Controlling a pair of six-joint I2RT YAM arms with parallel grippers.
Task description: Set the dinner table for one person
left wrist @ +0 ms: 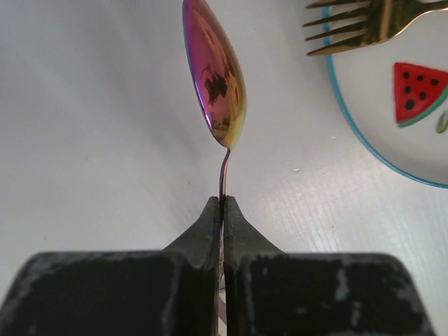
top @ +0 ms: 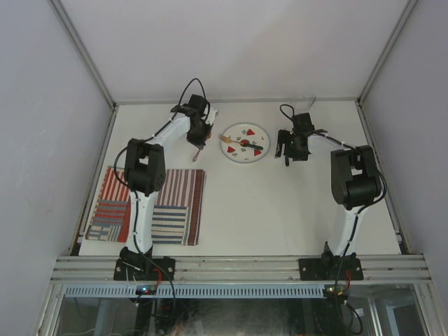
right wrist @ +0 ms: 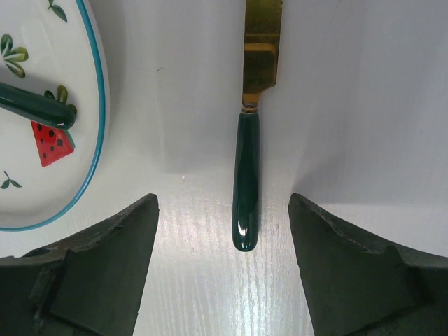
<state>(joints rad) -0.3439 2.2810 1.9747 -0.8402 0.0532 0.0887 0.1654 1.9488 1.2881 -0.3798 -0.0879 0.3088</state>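
knife (right wrist: 246, 178) tip cropped, spoon (left wrist: 215, 77) handle hidden

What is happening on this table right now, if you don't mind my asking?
The robot is laying one place setting. The left pincer is shut on a spoon, held beside the watermelon plate, which has a fork resting on it. The right pincer is open over a green-handled knife lying on the dinner table. The striped placemat lies by the left arm's base.

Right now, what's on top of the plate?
One fork lies across the plate, green handle over the middle, gold tines past the rim. Nothing else sits on it. The painted surface under the fork is covered.
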